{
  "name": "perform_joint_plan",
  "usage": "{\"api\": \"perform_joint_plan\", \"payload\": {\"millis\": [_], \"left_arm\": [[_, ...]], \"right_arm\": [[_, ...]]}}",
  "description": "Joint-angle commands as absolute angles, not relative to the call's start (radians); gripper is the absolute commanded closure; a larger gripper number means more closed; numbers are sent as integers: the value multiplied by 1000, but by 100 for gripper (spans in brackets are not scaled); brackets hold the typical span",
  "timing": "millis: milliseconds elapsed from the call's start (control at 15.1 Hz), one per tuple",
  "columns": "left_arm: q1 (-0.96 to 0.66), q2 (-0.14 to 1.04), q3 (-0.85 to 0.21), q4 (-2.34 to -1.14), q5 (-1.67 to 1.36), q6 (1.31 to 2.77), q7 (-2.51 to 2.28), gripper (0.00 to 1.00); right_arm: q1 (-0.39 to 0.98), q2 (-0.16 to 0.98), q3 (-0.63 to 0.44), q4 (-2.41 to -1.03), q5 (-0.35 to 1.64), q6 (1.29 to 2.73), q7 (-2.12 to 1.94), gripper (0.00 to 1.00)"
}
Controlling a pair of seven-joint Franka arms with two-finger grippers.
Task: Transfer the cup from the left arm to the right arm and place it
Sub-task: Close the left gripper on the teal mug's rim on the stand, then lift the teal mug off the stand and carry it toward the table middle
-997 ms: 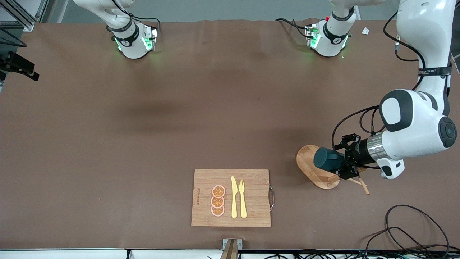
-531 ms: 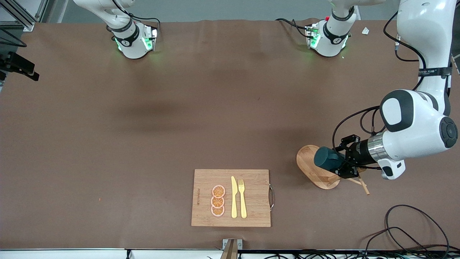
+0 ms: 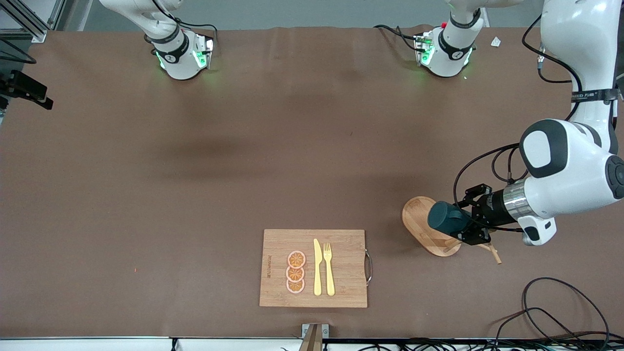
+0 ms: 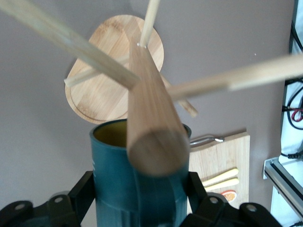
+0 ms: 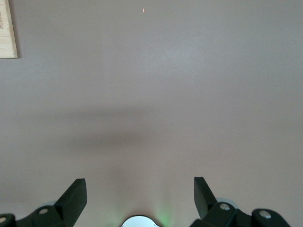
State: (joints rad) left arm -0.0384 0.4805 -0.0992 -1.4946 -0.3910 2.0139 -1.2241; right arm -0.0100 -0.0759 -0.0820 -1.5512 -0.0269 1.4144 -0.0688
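Teal-green cylindrical cup (image 3: 446, 218) sits clamped in the left gripper (image 3: 463, 226) over the wooden mug-tree stand (image 3: 419, 222), so pickup looks done, while the right gripper (image 5: 140, 196) waits wide open and empty above the brown table (image 3: 243, 161), handover and placing remaining.

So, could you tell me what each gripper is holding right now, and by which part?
The left gripper is shut on the cup, clamping its body from both sides at the wooden mug rack. The right gripper is open and holds nothing.

Left tool (image 3: 464, 225) clamped (arm outstretched); right tool (image 5: 140, 196) spread, waiting.
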Motion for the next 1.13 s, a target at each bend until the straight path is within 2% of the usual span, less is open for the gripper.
{"api": "perform_joint_plan", "payload": {"millis": [0, 332, 598, 1063], "left_arm": [[-73, 476, -104, -1462, -402, 1974, -1256, 31], [-201, 476, -123, -1456, -391, 1977, -1391, 31], [-339, 521, -118, -1398, -383, 2008, -1469, 32], [-578, 636, -110, -1388, -282, 2236, -1511, 32]], "right_arm": [[-20, -92, -72, -1565, -40, 1411, -67, 0], [-18, -92, -72, -1565, -40, 1411, -67, 0], [-18, -92, -72, -1565, -40, 1411, -67, 0], [-18, -92, -72, -1565, -40, 1411, -67, 0]]}}
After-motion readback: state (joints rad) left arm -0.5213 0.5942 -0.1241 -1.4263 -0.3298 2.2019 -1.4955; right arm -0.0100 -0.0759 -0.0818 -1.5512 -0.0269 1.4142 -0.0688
